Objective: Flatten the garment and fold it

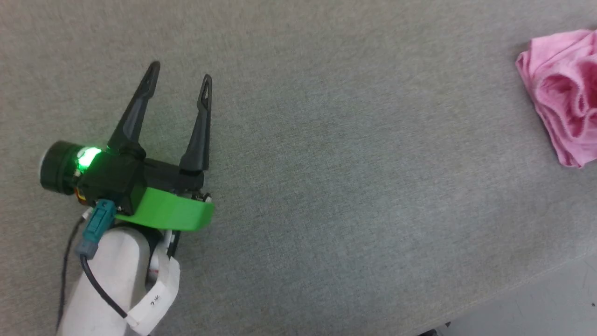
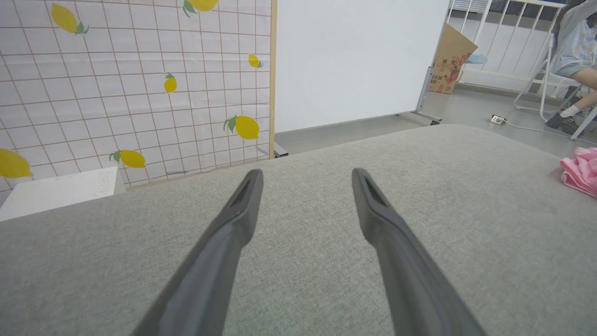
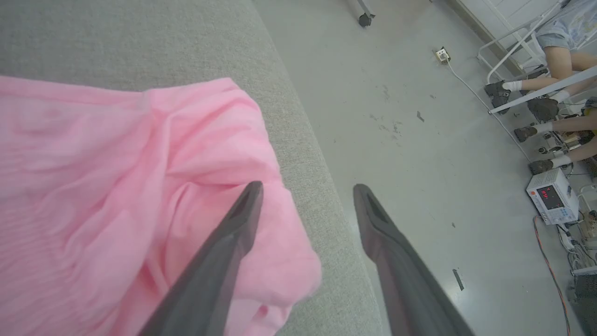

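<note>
Grippers, both found with jaws spread wide and nothing between the fingers.

Left gripper (image 1: 181, 72): the two dark fingers stand well apart, tips clear of any object, with bare grey padded surface (image 1: 336, 158) showing between and around them. In the left wrist view the left gripper (image 2: 306, 175) points along that surface (image 2: 303, 140) toward its far edge. The fingers do not touch the surface. The pale forearm (image 1: 112, 275) rises from the lower left of the head view. The wrist carries a green bracket (image 1: 172, 212) and a lit green lamp (image 1: 87, 156), and the fingers point up the view.

Right gripper (image 3: 308, 187): jaws wide and holding nothing. One finger lies across the pink cloth in its wrist view; contact with the cloth cannot be confirmed. The other finger lies over the grey floor (image 3: 396, 140) just beyond the surface's edge (image 3: 298, 154). The wrist looks forward and slightly down at this corner.

Garment (image 1: 562, 88): a crumpled, unfolded pink heap at the right edge of the head view, well apart from the left gripper. It lies on the grey surface near the edge, as the right wrist view shows of the garment (image 3: 116, 186). It appears small at the far right of the left wrist view (image 2: 580, 170).

Surroundings: a lemon-print screen (image 2: 140, 84) stands beyond the surface, and a seated person's legs (image 3: 555, 60) are across the floor
</note>
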{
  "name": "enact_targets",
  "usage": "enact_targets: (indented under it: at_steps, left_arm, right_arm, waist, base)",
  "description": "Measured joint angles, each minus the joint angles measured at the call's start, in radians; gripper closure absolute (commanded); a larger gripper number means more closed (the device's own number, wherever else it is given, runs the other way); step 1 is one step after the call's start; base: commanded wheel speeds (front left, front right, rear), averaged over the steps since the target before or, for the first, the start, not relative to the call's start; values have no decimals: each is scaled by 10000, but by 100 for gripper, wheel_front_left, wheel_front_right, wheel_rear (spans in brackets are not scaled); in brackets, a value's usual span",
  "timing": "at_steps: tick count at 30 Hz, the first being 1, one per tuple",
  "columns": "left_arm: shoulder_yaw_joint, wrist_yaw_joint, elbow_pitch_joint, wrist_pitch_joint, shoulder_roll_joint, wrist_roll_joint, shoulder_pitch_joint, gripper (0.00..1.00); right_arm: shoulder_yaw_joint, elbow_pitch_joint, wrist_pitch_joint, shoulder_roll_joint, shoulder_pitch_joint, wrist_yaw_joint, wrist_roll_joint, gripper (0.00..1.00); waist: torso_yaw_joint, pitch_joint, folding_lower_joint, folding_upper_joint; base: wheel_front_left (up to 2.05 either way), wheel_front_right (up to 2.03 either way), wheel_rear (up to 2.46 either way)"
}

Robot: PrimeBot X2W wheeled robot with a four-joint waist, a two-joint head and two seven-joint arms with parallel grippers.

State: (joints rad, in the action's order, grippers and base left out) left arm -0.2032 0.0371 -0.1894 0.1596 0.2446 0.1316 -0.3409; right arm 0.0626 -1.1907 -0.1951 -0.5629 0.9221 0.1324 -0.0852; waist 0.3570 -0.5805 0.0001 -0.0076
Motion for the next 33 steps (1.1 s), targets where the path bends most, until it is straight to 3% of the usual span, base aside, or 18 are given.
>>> enact_targets:
  at_steps: [4, 10, 21, 33]
  left_arm:
    - [15, -132, 374, 286, -230, 305, 385, 0]
    - [128, -345, 897, 591, -510, 587, 1220, 0]
    - [368, -660, 1459, 811, -650, 991, 2429, 0]
    - [819, -918, 1827, 901, -500, 1037, 3005, 0]
  right_arm:
    - [945, 44, -431, -226, -321, 0, 815, 0]
    - [1918, 1170, -608, 92, -1763, 0, 1444, 0]
    - [2433, 5672, -412, 2531, -5391, 0, 1515, 0]
    - [1147, 10558, 1016, 4311, -7363, -2, 997, 0]
  waist:
    - [-81, 583, -1, 0]
    - [-351, 1603, -2, 0]
    - [-1292, 3367, -2, 0]
    - [-2556, 4660, -2, 0]
  base:
    - [0, 0, 0]
    - [0, 0, 0]
    - [0, 0, 0]
    - [0, 0, 0]
